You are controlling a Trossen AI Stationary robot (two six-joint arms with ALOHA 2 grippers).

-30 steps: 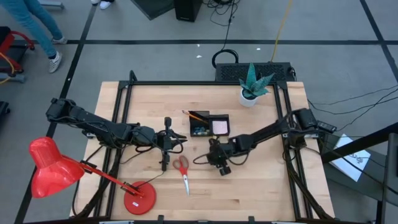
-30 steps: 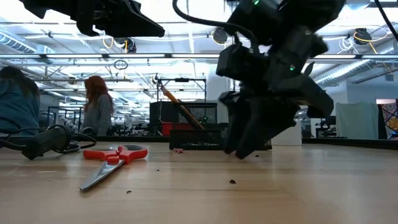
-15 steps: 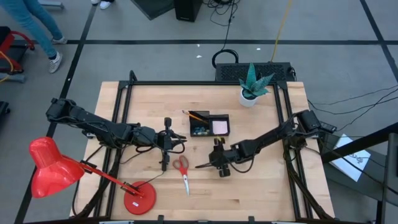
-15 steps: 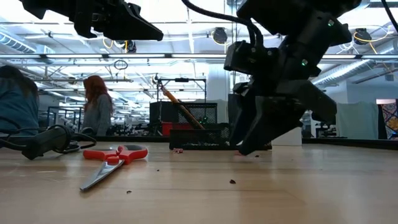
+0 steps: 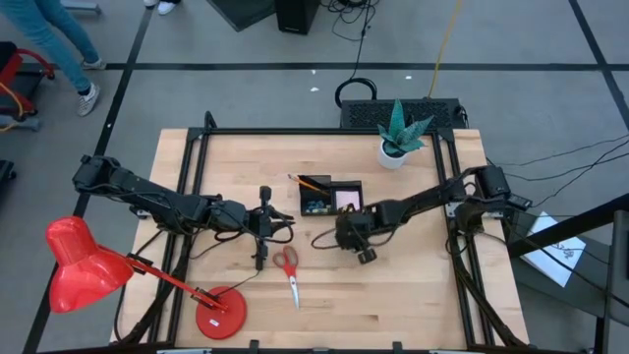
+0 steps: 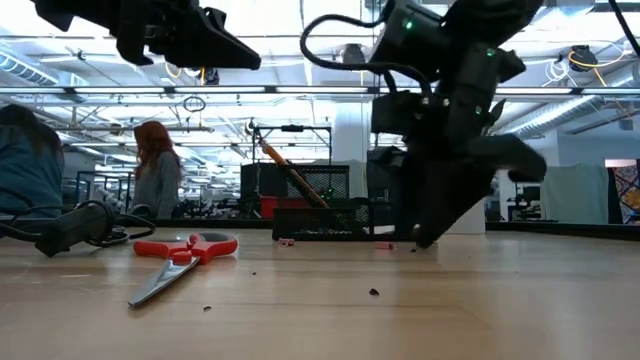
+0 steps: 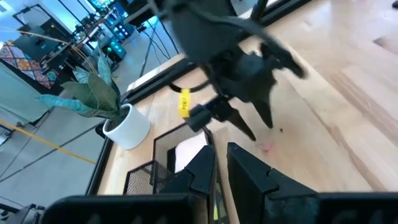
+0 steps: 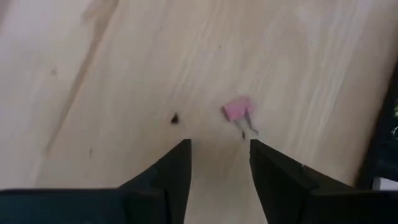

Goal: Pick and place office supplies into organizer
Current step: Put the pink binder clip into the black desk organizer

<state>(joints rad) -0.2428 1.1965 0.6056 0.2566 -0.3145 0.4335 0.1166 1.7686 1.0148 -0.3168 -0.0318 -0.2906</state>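
Note:
A small pink clip (image 8: 238, 111) lies on the wooden table just ahead of my right gripper (image 8: 219, 144). That gripper is open and points steeply down beside the black organizer (image 5: 332, 199); its fingers do not touch the clip (image 7: 266, 147). Orange pencils (image 5: 310, 182) stick out of the organizer's taller compartment. A pink pad (image 5: 346, 202) lies in the lower one. The red-handled scissors (image 5: 288, 270) lie flat on the table, nearer the front. My left gripper (image 5: 287, 224) hovers left of the organizer, with a narrow gap between its fingers (image 7: 205, 168) and nothing seen in it.
A white plant pot (image 5: 398, 147) stands at the far right. A red desk lamp (image 5: 88, 265) stands at the near left, its base (image 5: 218, 317) near the front edge. Black cables (image 6: 70, 225) lie to the left. Bare wood stretches in front of the scissors and at the near right.
My right gripper has moved toward the table's far edge, closer to the organizer. My left arm has kept still, and the scissors and organizer have not moved.

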